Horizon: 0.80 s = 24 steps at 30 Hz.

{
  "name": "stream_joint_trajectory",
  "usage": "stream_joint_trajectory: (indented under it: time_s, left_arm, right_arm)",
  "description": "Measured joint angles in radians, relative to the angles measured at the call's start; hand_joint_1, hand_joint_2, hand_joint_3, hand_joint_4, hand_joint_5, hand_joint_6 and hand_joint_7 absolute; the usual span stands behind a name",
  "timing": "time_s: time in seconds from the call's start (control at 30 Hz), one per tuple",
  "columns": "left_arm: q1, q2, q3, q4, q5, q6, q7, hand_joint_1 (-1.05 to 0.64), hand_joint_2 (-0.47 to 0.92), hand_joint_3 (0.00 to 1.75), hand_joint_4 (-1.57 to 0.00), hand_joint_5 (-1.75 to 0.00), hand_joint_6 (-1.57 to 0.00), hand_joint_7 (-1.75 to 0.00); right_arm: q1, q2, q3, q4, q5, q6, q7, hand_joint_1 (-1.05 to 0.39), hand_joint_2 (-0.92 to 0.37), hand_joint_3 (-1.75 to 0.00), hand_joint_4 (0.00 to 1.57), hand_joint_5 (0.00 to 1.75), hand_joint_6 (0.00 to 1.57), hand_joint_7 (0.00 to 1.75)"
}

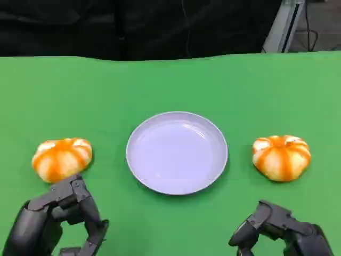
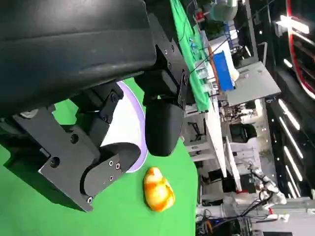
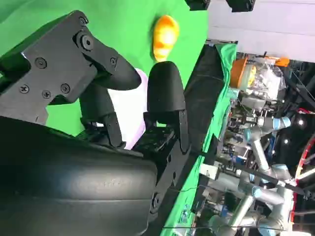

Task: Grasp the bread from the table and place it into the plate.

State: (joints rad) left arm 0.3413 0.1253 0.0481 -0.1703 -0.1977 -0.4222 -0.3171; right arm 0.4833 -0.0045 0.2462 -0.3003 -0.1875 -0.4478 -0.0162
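Two round orange-and-white breads lie on the green table, the left bread (image 1: 62,158) just beyond my left hand (image 1: 58,220), the right bread (image 1: 281,157) a little beyond my right hand (image 1: 282,233). A pale lavender plate (image 1: 177,154) sits between them with nothing in it. Both hands hover near the table's front edge, fingers apart, holding nothing. In the left wrist view my left hand (image 2: 93,93) has the plate (image 2: 129,118) and the right bread (image 2: 158,189) past its fingers. Past my right hand (image 3: 98,128) in the right wrist view I see the plate (image 3: 129,104) and the left bread (image 3: 165,34).
The green cloth (image 1: 170,85) runs back to a dark far edge. A metal frame leg (image 1: 282,26) stands behind the table at the back right. The wrist views show lab benches and other robot arms (image 3: 261,147) off beyond the table.
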Motion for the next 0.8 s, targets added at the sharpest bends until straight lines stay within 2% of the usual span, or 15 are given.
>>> stream_joint_trajectory:
  time_s: [0.53, 0.67, 0.77, 0.8]
  left_arm:
    - [-0.001, 0.0, 0.0, 0.001, 0.008, 0.0, 0.0, -0.05, 0.35, 1.15, -0.9, -1.75, -0.69, -1.75]
    - [-0.002, 0.0, 0.001, 0.001, 0.008, 0.004, 0.0, -0.03, 0.36, 1.21, -0.89, -1.75, -0.68, -1.74]
    - [-0.003, 0.002, 0.003, -0.006, 0.008, 0.041, 0.004, 0.02, 0.47, 1.14, -0.76, -1.75, -0.66, -1.62]
    - [-0.002, 0.004, 0.005, -0.01, 0.009, 0.062, 0.008, -0.04, 0.54, 0.98, -0.65, -1.71, -0.61, -1.5]
  right_arm:
    - [-0.001, 0.0, 0.002, 0.0, 0.001, 0.0, 0.0, -0.07, -0.35, -1.3, 0.71, 1.61, 0.79, 1.29]
    - [-0.005, 0.0, 0.002, 0.003, 0.0, 0.0, -0.002, -0.07, -0.34, -1.31, 0.71, 1.6, 0.79, 1.29]
    - [-0.007, 0.0, 0.002, 0.003, 0.0, 0.0, -0.002, -0.08, -0.34, -1.31, 0.71, 1.6, 0.79, 1.28]
    - [-0.007, 0.0, 0.002, 0.003, 0.0, 0.0, -0.002, -0.09, -0.34, -1.31, 0.71, 1.6, 0.79, 1.29]
